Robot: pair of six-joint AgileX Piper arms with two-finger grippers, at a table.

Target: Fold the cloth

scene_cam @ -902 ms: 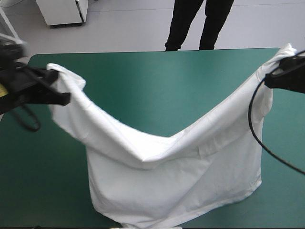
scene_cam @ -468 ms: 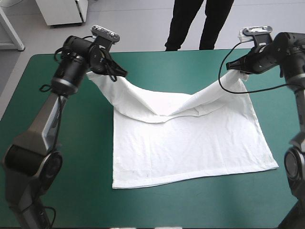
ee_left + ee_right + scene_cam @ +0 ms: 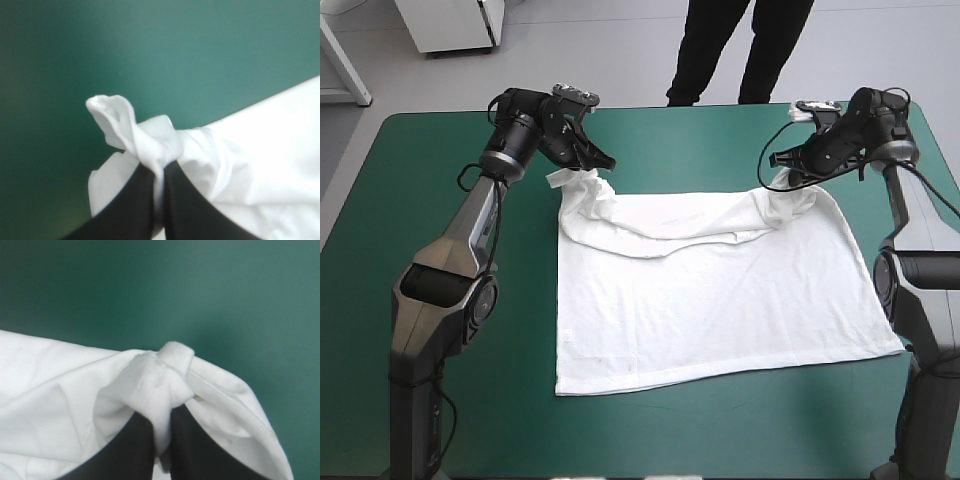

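Since just before, both grippers are found lower and closer together, and the deep sag in the lifted far edge is reduced to a shallow fold. The broad black fin-shaped fingers (image 3: 131,205) of the left gripper (image 3: 159,169) are pressed all but together, with a bunched knot of the white, rectangular cloth pinched between their tips. The right gripper (image 3: 162,415) is likewise clamped on a rolled knob of the same fabric. From above, the far left corner is seen held by the left gripper (image 3: 600,162) and the far right corner by the right gripper (image 3: 778,160), both low over the table (image 3: 720,140).

The plain teal-green cover (image 3: 520,430) is visible around the cloth on every side. The cloth is spread flat across the middle of the table, nearer the right edge than the left. As it lies, its long axis is laid from left to right, along the far edge. The near edge is slightly slanted, the left near corner lying closer to the robot. The far strip is doubled over loosely between the grippers.

In both wrist views the fabric is cut off by the view's edge, and the fingertips are buried in it.
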